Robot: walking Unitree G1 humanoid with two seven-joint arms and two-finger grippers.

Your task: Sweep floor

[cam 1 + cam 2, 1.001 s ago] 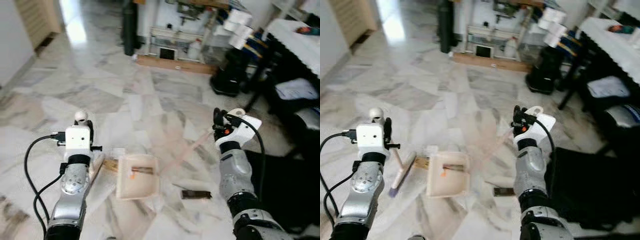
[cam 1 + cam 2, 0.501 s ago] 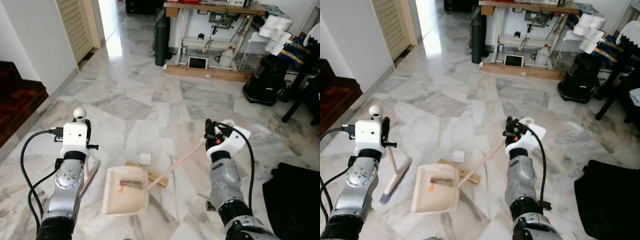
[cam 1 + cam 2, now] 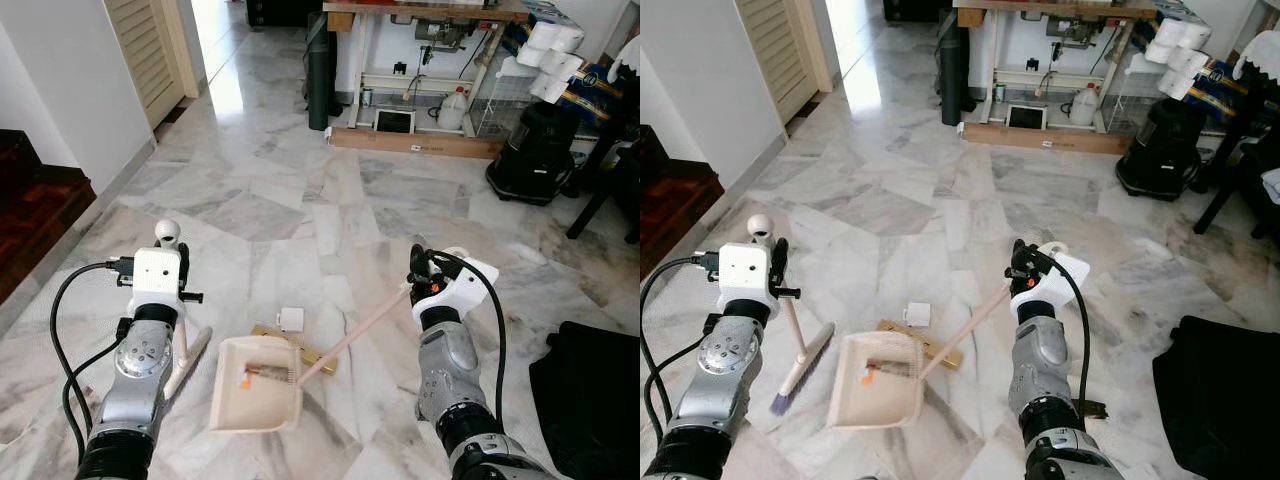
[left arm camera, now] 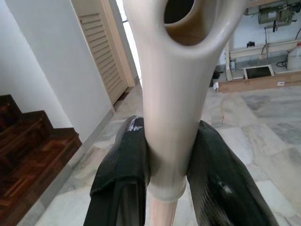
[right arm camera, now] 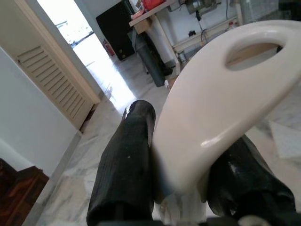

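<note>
The left gripper clamps the smooth cream broom handle; the right gripper grips the long-handled cream plastic dustpan above veined marble floor.

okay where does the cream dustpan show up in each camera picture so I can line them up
Left eye view: the cream plastic dustpan is held above the marble floor at lower centre, debris inside.
Right eye view: same pan, lower centre-left.
Left wrist view: not in it; that is the broom handle.
Right wrist view: its looped handle end between the right gripper's fingers.
Shared landmark: the louvred door.
</note>
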